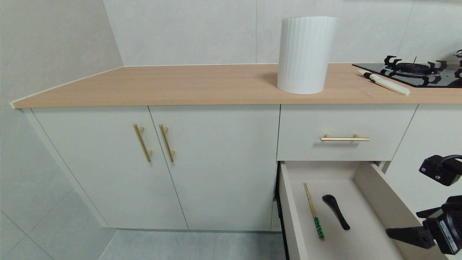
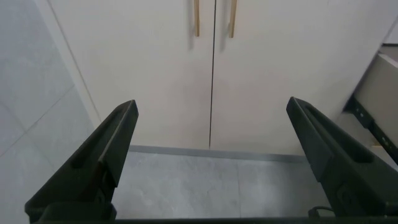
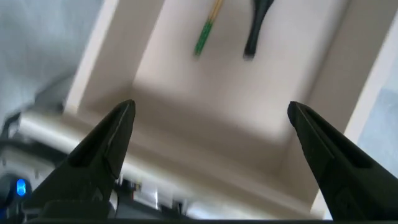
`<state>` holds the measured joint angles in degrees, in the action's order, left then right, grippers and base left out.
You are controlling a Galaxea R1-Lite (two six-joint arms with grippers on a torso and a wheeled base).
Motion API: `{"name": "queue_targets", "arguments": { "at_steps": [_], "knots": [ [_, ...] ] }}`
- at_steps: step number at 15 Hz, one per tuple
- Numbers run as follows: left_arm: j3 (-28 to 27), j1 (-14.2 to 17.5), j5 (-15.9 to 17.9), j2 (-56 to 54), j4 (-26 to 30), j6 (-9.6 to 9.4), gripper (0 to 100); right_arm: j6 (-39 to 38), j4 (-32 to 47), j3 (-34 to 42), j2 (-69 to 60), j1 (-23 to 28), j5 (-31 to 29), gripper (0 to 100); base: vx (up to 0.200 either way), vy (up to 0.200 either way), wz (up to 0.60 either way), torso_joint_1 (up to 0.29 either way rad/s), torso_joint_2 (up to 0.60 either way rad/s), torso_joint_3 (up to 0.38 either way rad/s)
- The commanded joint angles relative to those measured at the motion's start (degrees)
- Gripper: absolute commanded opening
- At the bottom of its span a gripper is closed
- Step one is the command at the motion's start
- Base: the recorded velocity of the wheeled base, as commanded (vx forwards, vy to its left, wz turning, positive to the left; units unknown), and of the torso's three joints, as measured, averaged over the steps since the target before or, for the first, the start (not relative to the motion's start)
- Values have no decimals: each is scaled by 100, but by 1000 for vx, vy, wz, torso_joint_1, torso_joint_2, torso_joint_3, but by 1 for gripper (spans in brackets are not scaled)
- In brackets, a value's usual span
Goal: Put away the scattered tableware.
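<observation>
Chopsticks beside black spoon — in open drawer

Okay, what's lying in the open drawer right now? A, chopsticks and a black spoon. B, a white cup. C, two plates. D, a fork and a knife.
A: the open drawer holds chopsticks with green ends, lying beside a black spoon and apart from it.

You have one open drawer. Inside it, beyond the two fingers of the right gripper, lie one black spoon and what looks like one pair of chopsticks, though the sticks are hard to separate. One white ribbed canister and one long white utensil sit on the counter. Beyond the fingers of the left gripper are two cabinet doors and two gold handles.
</observation>
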<state>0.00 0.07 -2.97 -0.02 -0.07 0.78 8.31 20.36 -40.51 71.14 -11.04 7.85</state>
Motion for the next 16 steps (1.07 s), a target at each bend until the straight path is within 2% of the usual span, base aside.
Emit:
{"name": "queue_targets", "arguments": {
  "at_steps": [1, 5, 7, 11, 16],
  "knots": [
    [0, -7, -1, 2, -1, 1, 100, 258, 188, -1, -66, -38, 6, 100, -200, 0, 0, -2, -2, 2],
    [0, 1, -1, 2, -1, 1, 100, 610, 654, 52, -13, -231, 6, 100, -200, 0, 0, 1, 4, 2],
    [0, 1, -1, 2, -1, 1, 100, 601, 829, 52, 347, -557, 15, 100, 0, 0, 0, 0, 0, 0],
    [0, 1, -1, 2, -1, 1, 100, 575, 821, 69, 1543, -627, 111, 100, 0, 0, 0, 0, 0, 0],
    [0, 1, -1, 2, -1, 1, 100, -612, 873, -396, 2369, -706, 50, 100, 0, 0, 0, 0, 0, 0]
  ]
}}
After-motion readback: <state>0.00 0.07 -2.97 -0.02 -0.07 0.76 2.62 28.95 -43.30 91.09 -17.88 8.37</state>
